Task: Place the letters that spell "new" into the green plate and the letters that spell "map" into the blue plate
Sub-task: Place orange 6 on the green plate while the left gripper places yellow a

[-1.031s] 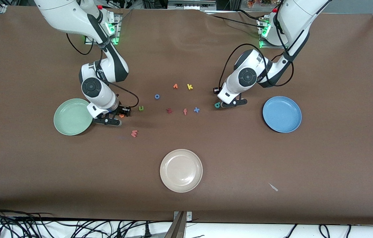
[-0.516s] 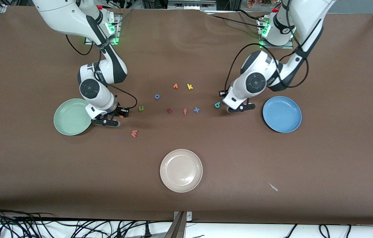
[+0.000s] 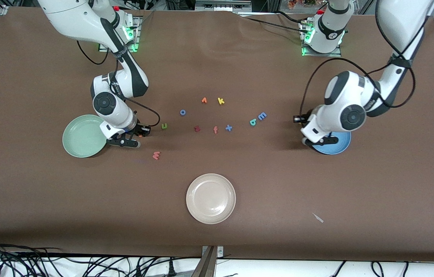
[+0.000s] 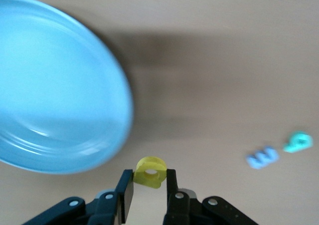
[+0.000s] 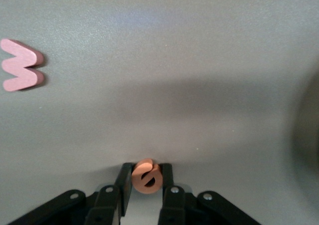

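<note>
Yellow foam, a small round-bowled letter (image 4: 150,171), now sits pinched in your left gripper (image 4: 149,185), which has swung away from the teal stemmed letter (image 3: 253,122) and blue foam m (image 3: 262,115) to the edge of the round blue plate (image 3: 336,148); release comes next. Your right gripper (image 5: 145,182) has just clamped onto the orange rounded foam e (image 5: 146,175), just beside the pale mint-green plate (image 3: 82,136), so a lift should follow.

Front camera: mounted high, facing both arm bases, covering the whole table (image 3: 47,215). Each wrist camera looks down past its own fingers, close to the surface. The blue plate (image 4: 55,85) appears in the front view and the left wrist view.
</note>
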Robot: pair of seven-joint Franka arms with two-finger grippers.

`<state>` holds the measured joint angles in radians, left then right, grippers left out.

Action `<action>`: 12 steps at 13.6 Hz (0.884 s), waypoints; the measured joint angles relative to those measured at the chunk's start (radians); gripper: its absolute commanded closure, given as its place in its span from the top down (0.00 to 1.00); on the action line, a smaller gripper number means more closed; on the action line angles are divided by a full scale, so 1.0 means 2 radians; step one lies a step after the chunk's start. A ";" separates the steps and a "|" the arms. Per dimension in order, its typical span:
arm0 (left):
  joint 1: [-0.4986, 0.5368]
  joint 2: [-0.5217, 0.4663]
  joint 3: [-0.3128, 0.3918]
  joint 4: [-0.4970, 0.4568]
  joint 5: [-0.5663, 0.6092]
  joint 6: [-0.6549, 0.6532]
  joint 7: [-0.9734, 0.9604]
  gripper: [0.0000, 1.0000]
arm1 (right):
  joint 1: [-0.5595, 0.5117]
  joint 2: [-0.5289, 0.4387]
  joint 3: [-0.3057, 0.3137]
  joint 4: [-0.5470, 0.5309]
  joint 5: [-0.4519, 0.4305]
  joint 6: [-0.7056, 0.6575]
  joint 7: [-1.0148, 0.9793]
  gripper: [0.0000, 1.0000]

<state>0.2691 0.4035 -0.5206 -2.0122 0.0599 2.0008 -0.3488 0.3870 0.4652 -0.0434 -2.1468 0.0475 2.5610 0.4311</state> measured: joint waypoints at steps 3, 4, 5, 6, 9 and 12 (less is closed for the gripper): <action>0.037 0.015 0.001 -0.001 0.026 0.000 0.050 0.16 | 0.000 0.000 0.000 0.025 0.020 -0.041 0.000 0.16; 0.048 0.023 0.001 -0.001 0.037 0.000 0.060 0.16 | 0.000 0.000 -0.002 0.048 0.023 -0.082 0.000 0.16; 0.058 0.032 0.001 -0.001 0.051 0.002 0.066 0.17 | 0.000 -0.002 -0.007 0.071 0.024 -0.122 0.000 0.16; 0.068 0.043 0.001 -0.001 0.064 0.007 0.070 0.19 | -0.001 -0.006 -0.016 0.089 0.025 -0.154 -0.008 0.16; 0.079 0.072 0.002 -0.001 0.076 0.025 0.073 0.91 | -0.002 -0.023 -0.058 0.099 0.025 -0.204 -0.078 0.16; 0.079 0.075 -0.003 0.002 0.077 0.029 0.073 0.92 | -0.005 -0.035 -0.105 0.087 0.025 -0.213 -0.163 0.16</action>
<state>0.4272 0.5539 -0.5260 -2.0079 0.2149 2.0586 -0.2027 0.3779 0.3948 -0.2543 -1.9726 0.0966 2.1350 0.1050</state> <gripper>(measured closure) 0.454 0.714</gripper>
